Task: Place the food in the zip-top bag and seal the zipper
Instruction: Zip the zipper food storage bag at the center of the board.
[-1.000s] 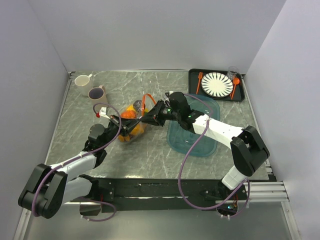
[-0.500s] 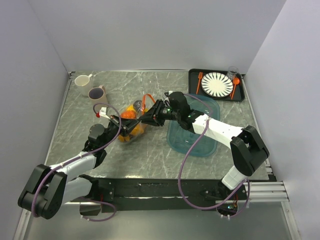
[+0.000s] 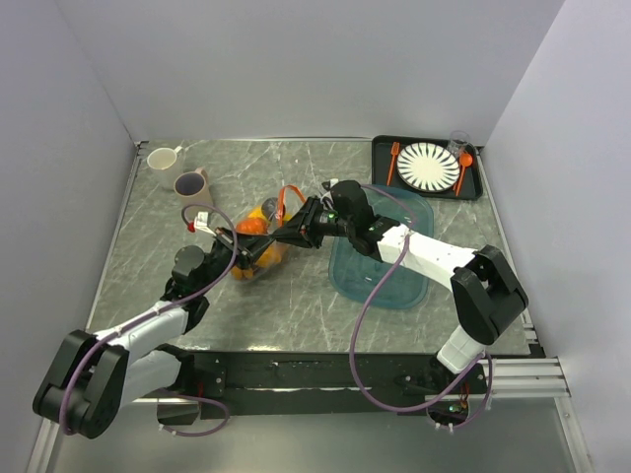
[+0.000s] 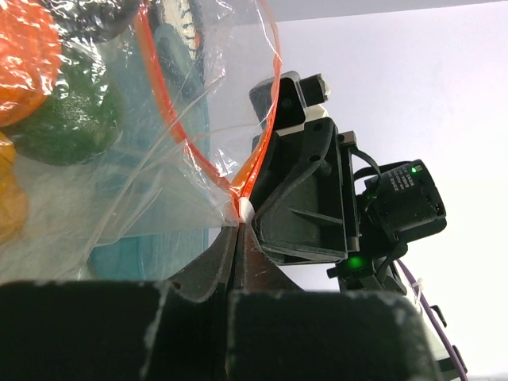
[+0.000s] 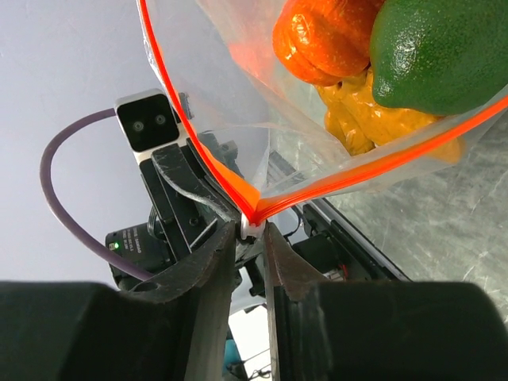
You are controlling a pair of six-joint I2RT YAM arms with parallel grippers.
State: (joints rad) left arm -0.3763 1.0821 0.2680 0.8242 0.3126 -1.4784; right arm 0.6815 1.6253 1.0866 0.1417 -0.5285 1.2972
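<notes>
**Left gripper** [image 4: 240, 228]: the jaws are pressed together on the corner of the zip-top bag [image 3: 258, 246]. They pinch the end of the zipper [image 5: 240, 193] right at its white end piece [image 4: 247, 209].

**Right gripper** [image 5: 250, 236]: the jaws are narrow, one on each side of that same white end piece. You cannot tell from either wrist view whether they press on it.

**Position:** the two grippers meet nose to nose at this corner, on the right side of the bag.

**Bag mouth:** it is open, and the zipper's two strands part as they leave the corner.

**Contents:** through the clear plastic you see a green toy fruit [image 5: 440, 55], an orange toy fruit [image 5: 325, 40] and a yellow toy piece [image 5: 357, 115] bunched together.

**Location:** the bag is left of centre over the marble table [image 3: 296, 301], near the teal tray [image 3: 394, 284] on its right. The right arm reaches across that tray.
</notes>
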